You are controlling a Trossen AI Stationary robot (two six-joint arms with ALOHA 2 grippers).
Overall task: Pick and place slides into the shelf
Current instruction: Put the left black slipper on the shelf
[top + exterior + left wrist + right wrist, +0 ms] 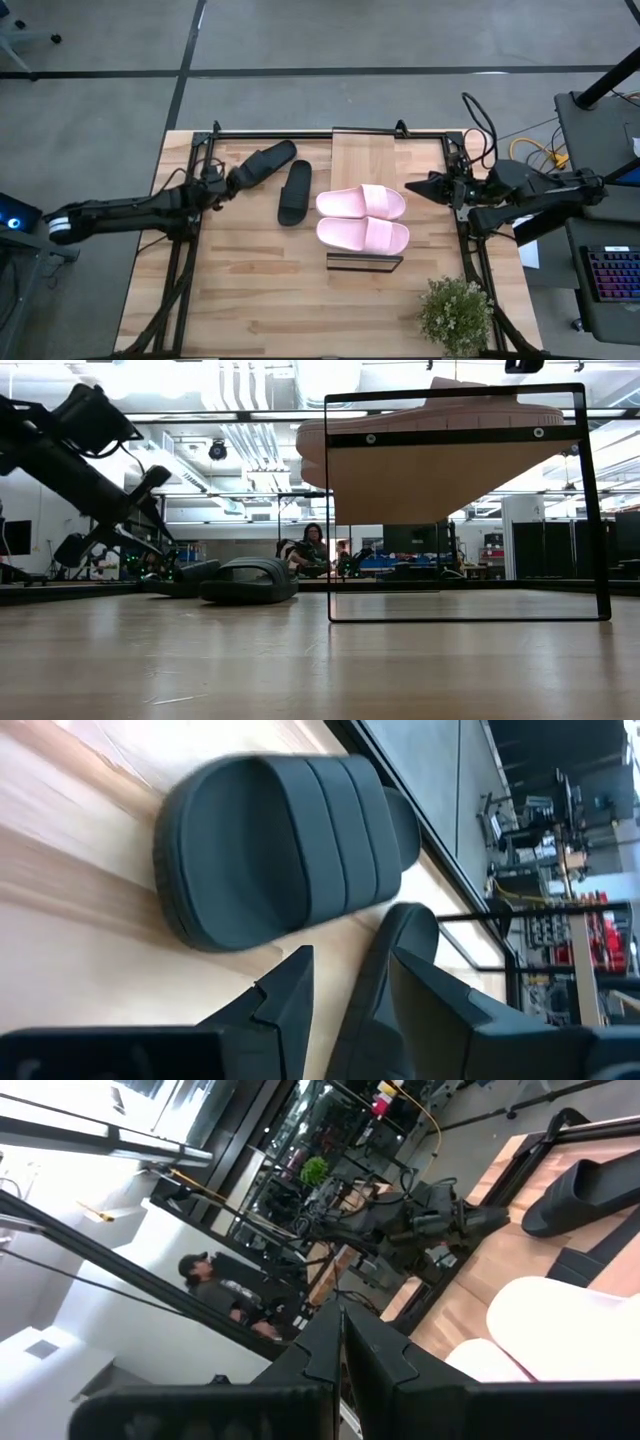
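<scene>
Two black slides lie sole-down on the table's far left: one point(268, 161) slanting, the other point(295, 192) beside it, also in the low view point(250, 578). Two pale pink slides point(362, 202) point(363, 236) lie side by side on the shelf point(370, 155), whose black frame point(590, 510) stands on the table. My left gripper point(231, 179) is open and low at the near end of the slanting black slide point(280, 850), which lies to one side of its fingers point(285, 1000), not between them. My right gripper point(410, 187) hangs shut just right of the shelf, nothing in it.
A potted plant point(455, 312) stands at the table's near right corner. Black frame rails point(185, 250) run along both sides of the table. A person point(313, 545) sits in the room beyond the far edge. Bare wood lies in front of the shelf.
</scene>
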